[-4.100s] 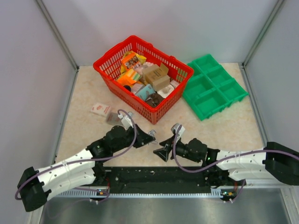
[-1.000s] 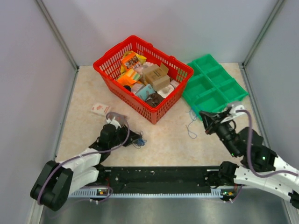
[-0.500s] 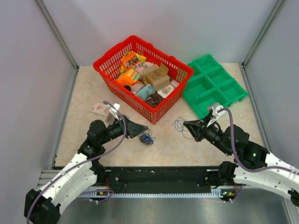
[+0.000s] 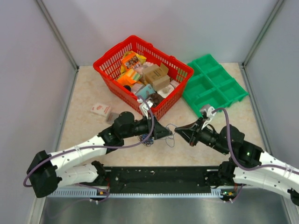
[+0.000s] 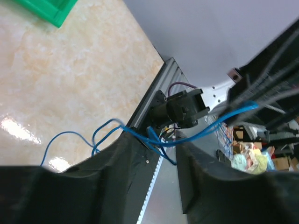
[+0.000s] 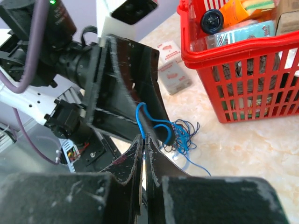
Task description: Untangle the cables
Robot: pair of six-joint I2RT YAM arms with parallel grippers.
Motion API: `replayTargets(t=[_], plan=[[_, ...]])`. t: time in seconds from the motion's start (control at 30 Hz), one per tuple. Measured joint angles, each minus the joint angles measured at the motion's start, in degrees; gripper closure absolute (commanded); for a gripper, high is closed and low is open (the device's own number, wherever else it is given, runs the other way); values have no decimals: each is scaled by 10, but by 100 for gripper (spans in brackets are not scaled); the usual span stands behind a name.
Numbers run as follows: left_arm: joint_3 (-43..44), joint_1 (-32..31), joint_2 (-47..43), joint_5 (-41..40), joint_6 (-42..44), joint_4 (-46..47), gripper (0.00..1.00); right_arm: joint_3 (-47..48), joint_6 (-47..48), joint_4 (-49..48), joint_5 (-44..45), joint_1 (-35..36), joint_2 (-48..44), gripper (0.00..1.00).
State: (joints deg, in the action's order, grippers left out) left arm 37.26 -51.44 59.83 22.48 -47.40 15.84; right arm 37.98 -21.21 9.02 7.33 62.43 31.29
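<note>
The cables are thin blue and dark wires. A small tangle (image 4: 146,139) of them lies on the table in front of the basket, and it also shows in the right wrist view as a knot (image 6: 183,136). Loose strands (image 4: 171,135) run from it to where both gripper tips meet. My right gripper (image 6: 144,138) is shut on a blue strand (image 6: 140,116) that loops round a finger of the left gripper (image 6: 154,109). My left gripper (image 5: 159,145) stands open, and blue strands (image 5: 140,135) cross the gap between its fingers.
A red basket (image 4: 120,92) full of packets stands behind the grippers, its wall (image 6: 233,51) close on the right. A green compartment tray (image 4: 212,86) lies at the back right. Two small boxes (image 4: 100,109) (image 6: 175,77) sit left of the basket. A black rail (image 4: 159,175) runs along the near edge.
The left arm has swung right and forward to the table's middle. The right gripper has moved left to meet it, still shut on the strand. The tangle stays near the basket.
</note>
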Motion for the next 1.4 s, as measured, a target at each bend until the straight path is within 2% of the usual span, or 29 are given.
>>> replayTargets(t=[0.2,0.23,0.27,0.3,0.53,0.73,0.87,1.07,1.1,1.23,1.3,1.4], plan=[[1,0,19,-27,-1,-13,77,-9,-5,-2,-1,0,-19,100],[0,0,18,-29,-1,-13,83,-9,-5,-2,3,0,-24,100],[-2,0,17,-29,-2,-13,96,-9,-5,-1,9,0,-31,100],[-6,0,15,-29,-3,-13,100,-9,-5,0,16,0,-37,100],[-18,-3,14,-37,-4,-10,100,-8,0,4,66,0,-72,100],[-26,-8,-11,-66,-5,3,100,-6,27,49,195,1,-129,100],[-67,-3,-30,-97,-5,-31,100,36,51,41,287,0,-174,100],[-86,-2,-30,-92,-7,-52,100,28,16,18,264,0,-152,100],[-84,-2,-29,-90,-7,-53,100,23,10,24,252,0,-137,97],[-61,-2,-16,-70,-6,-56,100,17,-13,69,188,0,-38,58],[-52,-2,-12,-58,-3,-56,100,9,-16,86,159,0,-9,50],[-45,-2,-10,-52,10,-66,100,-2,-26,118,141,0,-12,44]])
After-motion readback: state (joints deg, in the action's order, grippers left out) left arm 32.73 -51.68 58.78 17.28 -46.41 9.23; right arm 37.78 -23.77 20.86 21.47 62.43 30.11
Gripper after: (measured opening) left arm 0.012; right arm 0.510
